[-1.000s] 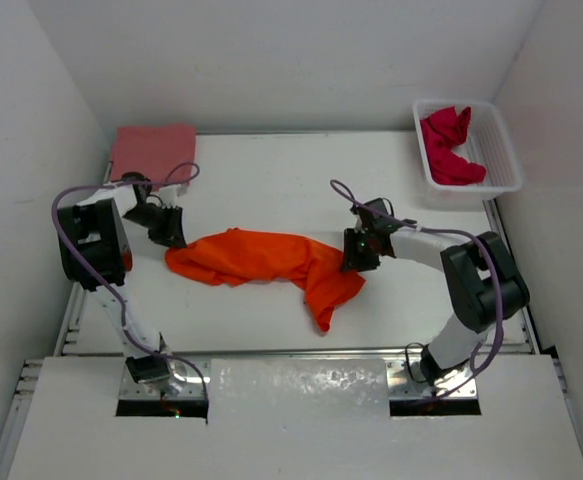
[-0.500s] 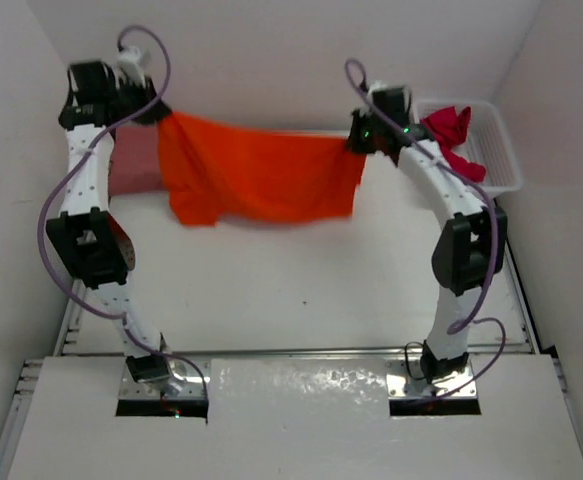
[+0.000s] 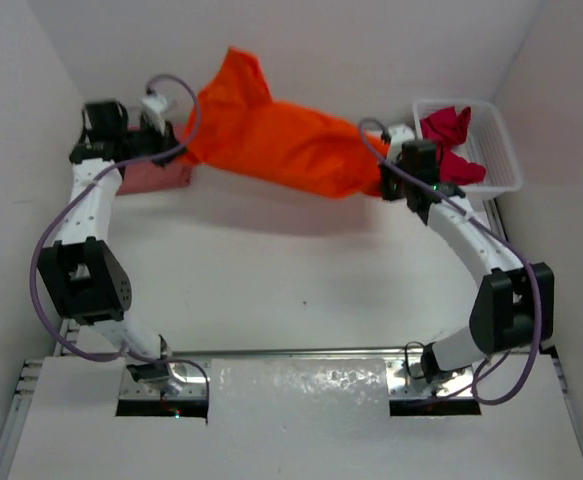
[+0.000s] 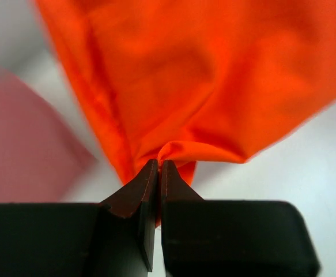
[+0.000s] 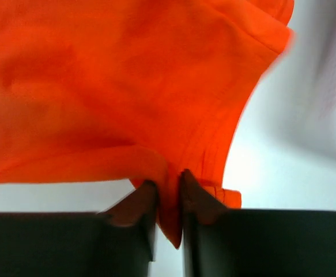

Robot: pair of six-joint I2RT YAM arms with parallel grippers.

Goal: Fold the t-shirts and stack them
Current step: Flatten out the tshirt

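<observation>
Pinching orange t-shirt (image 3: 281, 140) aloft: left hand (image 4: 159, 173), right hand (image 5: 168, 187)

I see a white plastic mesh basket (image 3: 496, 130) sitting at the far right corner of the flat white counter (image 3: 301, 280). Plain white walls (image 3: 371, 50) close in three sides, and a metal rail (image 3: 291, 352) runs along the counter's near edge.

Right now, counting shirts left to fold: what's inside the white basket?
A crumpled crimson t-shirt lies in the basket; whatever might sit beneath it is covered.
</observation>
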